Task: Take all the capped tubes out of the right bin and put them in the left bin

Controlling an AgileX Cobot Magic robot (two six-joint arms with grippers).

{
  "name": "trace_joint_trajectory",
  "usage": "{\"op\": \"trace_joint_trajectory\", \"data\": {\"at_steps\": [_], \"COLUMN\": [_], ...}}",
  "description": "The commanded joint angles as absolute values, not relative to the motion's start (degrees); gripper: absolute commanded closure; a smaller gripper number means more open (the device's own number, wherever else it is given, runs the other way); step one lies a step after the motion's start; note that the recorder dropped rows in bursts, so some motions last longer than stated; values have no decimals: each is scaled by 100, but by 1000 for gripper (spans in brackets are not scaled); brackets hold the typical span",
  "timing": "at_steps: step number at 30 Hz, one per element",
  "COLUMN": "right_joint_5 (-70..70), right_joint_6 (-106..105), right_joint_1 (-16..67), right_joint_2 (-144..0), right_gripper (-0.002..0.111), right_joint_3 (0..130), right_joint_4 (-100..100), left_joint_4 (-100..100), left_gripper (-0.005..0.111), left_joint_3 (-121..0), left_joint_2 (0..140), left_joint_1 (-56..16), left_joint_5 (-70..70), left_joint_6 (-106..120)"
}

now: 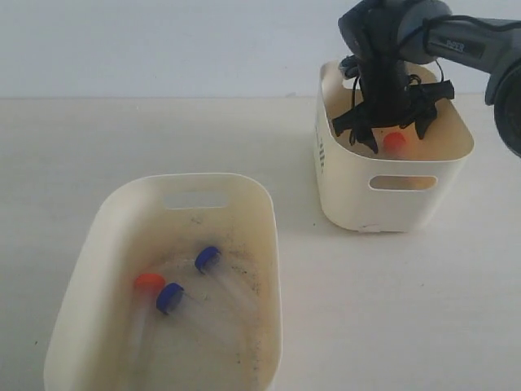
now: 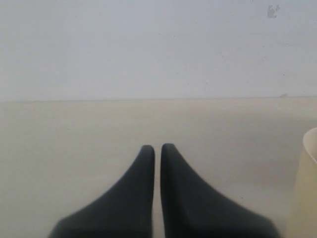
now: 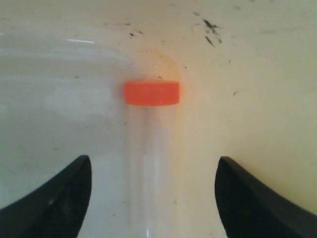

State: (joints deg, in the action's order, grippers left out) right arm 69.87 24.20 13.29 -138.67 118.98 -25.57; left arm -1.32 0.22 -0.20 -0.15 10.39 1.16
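Three clear plastic capped tubes point(image 1: 169, 298), two blue and one orange, lie in the speckled cream plastic left bin point(image 1: 89, 269) at the counter's point(image 1: 366, 309) front edge. The left gripper point(image 2: 157, 148) has its jaws clenched, empty. Toward the far right corner, the right gripper point(image 3: 153, 159) hangs inside the cleaner cream right bin point(image 1: 407, 208), jaws released, straddling the fourth, orange-capped tube point(image 3: 151, 93).

Right bin point(image 1: 350, 195) walls hem right gripper point(image 3: 153, 159) — orange-capped tube point(image 3: 151, 92) between its spread jaws, cream bin plastic beyond.

Wall: I saw a plain pale wall point(image 1: 163, 41) at 12 o'clock.
Tabletop: a cream matte tabletop point(image 1: 163, 138) spread toward 6 o'clock.
Light: it looked soft and even.
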Motion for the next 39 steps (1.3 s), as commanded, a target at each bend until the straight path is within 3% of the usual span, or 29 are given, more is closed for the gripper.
{"op": "trace_joint_trajectory", "data": {"at_steps": [1, 18, 24, 28, 39], "right_joint_5": [6996, 6840, 6936, 6982, 6996], "right_joint_6": [2494, 2184, 2233, 2339, 2814], "right_joint_1": [1321, 1321, 1321, 1364, 1928], "right_joint_2": [-14200, -14012, -13781, -13781, -13760], "right_gripper": [41, 41, 55, 50, 50], "right_joint_3": [11861, 11895, 11895, 11895, 12196], "right_joint_4": [-2383, -1811, -1590, -1494, -2892], "left_joint_4": [-151, -151, -151, -151, -151], "left_gripper": [103, 103, 103, 103, 103], "left_joint_3": [0, 0, 0, 0, 0], "left_joint_2": [0, 0, 0, 0, 0], "left_joint_1": [-56, -56, -56, -56, -56], "left_joint_5": [985, 985, 985, 985, 985], "left_joint_6": [92, 92, 92, 92, 92]}}
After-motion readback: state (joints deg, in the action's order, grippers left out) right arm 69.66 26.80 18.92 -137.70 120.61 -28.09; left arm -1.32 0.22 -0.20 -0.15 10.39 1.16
